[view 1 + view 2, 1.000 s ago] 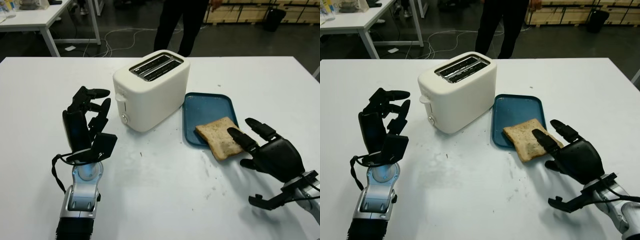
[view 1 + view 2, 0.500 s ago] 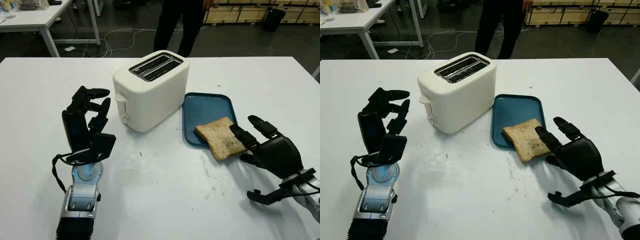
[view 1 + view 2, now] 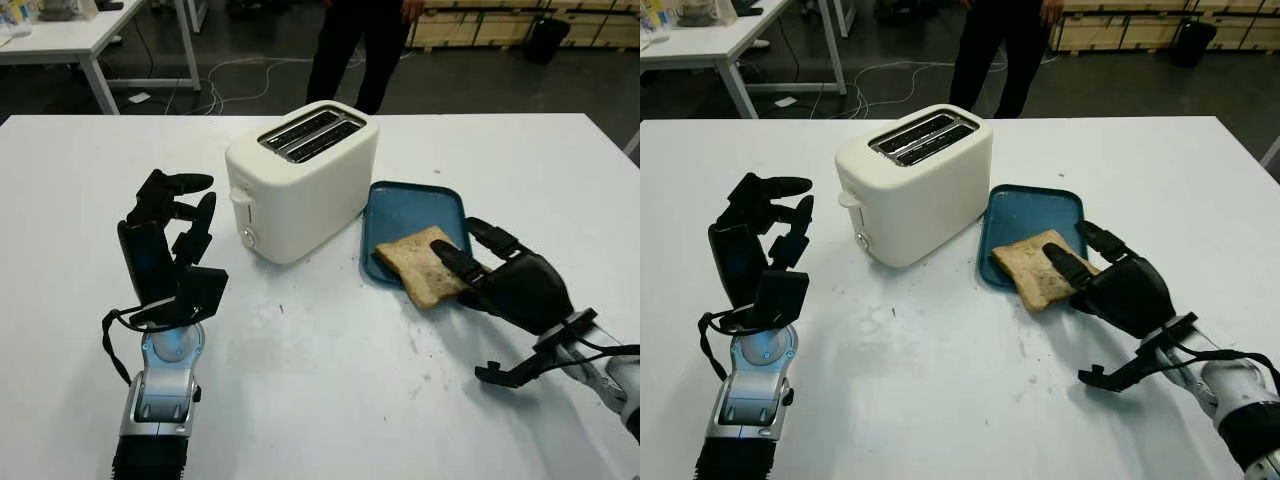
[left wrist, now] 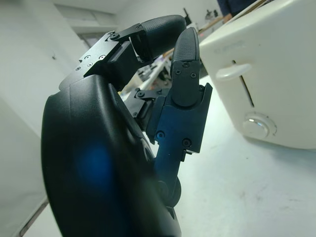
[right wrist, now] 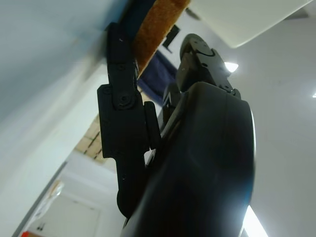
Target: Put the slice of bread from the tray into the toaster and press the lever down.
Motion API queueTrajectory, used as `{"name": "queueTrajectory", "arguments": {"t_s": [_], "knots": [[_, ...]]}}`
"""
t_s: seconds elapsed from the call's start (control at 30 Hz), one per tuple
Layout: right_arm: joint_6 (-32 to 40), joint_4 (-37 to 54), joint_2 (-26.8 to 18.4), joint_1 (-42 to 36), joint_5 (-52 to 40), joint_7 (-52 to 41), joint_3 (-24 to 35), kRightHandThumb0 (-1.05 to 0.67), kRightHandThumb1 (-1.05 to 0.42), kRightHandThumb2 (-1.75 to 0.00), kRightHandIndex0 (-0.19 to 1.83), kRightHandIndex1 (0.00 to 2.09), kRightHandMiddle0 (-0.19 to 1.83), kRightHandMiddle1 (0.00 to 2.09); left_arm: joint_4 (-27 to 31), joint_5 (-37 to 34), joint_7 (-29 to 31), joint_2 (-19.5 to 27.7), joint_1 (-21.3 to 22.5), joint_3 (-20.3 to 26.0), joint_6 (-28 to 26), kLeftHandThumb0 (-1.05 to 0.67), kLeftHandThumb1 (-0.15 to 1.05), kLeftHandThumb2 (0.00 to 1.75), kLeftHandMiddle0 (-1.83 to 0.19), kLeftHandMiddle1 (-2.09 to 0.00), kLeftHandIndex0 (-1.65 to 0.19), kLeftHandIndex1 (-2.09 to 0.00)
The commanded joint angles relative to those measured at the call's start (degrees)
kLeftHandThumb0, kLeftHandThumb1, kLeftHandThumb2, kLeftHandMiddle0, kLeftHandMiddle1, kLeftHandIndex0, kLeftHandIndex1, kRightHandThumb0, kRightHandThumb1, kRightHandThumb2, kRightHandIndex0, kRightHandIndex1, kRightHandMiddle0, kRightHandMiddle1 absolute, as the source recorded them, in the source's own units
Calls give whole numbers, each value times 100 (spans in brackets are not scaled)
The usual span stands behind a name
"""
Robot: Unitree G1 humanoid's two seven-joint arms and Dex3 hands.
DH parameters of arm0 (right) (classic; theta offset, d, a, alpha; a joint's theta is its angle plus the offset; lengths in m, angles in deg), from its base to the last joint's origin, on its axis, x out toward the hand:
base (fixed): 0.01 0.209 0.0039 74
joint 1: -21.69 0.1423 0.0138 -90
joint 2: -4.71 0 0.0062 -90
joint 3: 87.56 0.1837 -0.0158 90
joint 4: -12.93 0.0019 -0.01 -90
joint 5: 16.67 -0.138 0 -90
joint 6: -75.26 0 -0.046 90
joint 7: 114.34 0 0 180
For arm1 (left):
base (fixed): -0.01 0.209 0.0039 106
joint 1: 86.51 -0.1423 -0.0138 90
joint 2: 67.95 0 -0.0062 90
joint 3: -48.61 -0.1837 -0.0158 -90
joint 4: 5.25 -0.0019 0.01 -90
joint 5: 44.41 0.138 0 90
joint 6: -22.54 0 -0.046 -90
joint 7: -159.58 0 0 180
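A white two-slot toaster (image 3: 300,185) stands mid-table, its lever (image 3: 240,196) up on the end facing my left hand. To its right lies a blue tray (image 3: 420,205). The slice of bread (image 3: 410,262) sits across the tray's near rim, one corner over the table. My right hand (image 3: 455,255) has one finger on top of the slice; in the right wrist view the bread's edge (image 5: 158,24) lies between thumb and fingers. My left hand (image 3: 175,200) stands upright left of the toaster, fingers curled, holding nothing; the lever (image 4: 232,71) shows past it.
A person (image 3: 355,45) in dark trousers stands behind the table's far edge. Another white table (image 3: 90,35) and floor cables lie at the back left. Bare white tabletop spreads in front of the toaster, between my two arms.
My right hand has moved left and farther onto the tray, and the bread has shifted and turned with it. My left hand has barely moved.
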Motion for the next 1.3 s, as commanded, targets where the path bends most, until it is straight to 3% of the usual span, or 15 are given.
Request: {"name": "queueTrajectory", "arguments": {"t_s": [0.0,0.07,0.1,0.13,0.17,0.2,0.23,0.27,0.3,0.4,0.53,0.87,1.1,1.27], "knots": [[-82,-271,58,-117,277,96,-339,-54,-90,-1,24,3,23,2,50,21,-16,5,-6,32,35,-49,92,23,-70,-143,-67,-101],[-209,-438,8,-14,343,535,-494,-38,-91,-4,44,14,38,8,51,34,-27,10,-11,33,56,-48,92,23,-69,-143,-67,-101],[-210,-501,-15,33,410,790,-576,-33,-92,-7,39,50,47,8,44,39,-32,13,-10,33,73,-47,92,23,-70,-143,-67,-101],[-236,-524,-38,59,401,931,-626,-31,-92,-10,27,108,60,12,37,53,-43,16,-8,33,80,-47,92,22,-70,-143,-67,-101],[-289,-591,-41,89,370,1115,-670,-31,-92,-14,24,140,70,17,32,81,-65,17,-5,33,70,-48,92,22,-70,-143,-67,-100],[-339,-676,-36,125,350,1325,-722,-34,-92,-19,35,160,64,67,16,108,-87,27,1,32,79,-49,92,22,-70,-143,-68,-100],[-414,-800,-24,174,346,1583,-785,-36,-92,-20,41,167,52,107,-4,115,-97,38,7,30,99,-49,92,22,-70,-143,-68,-100],[-480,-909,-18,221,348,1793,-847,-40,-92,-25,43,172,41,146,-13,117,-102,44,10,27,109,-49,92,22,-71,-143,-68,-100],[-578,-1015,-17,270,338,2018,-909,-42,-92,-28,43,173,36,160,9,108,-88,33,5,21,81,-49,92,23,-71,-143,-68,-99],[-666,-1195,-32,374,318,2384,-1044,-45,-92,-41,32,174,30,173,42,97,-79,-7,10,12,21,-50,92,22,-70,-143,-69,-99],[-849,-1155,-111,426,158,2486,-1065,-43,-92,-43,23,175,24,174,59,155,-82,-8,26,-2,-41,-51,92,22,-71,-141,-69,-98],[-1201,-586,-339,326,-212,2173,-706,-37,-92,-41,25,175,21,175,55,80,11,-5,54,-17,-26,-50,92,22,-72,-138,-70,-98],[-1694,187,-582,314,-979,1661,231,-36,-92,-38,36,175,22,175,88,117,41,-45,61,-37,-116,-51,92,22,-72,-140,-69,-99],[-1970,555,-612,680,-1571,1126,975,-35,-92,-36,25,175,14,175,88,144,42,-50,47,-54,-117,-51,92,22,-72,-140,-69,-99]]}}
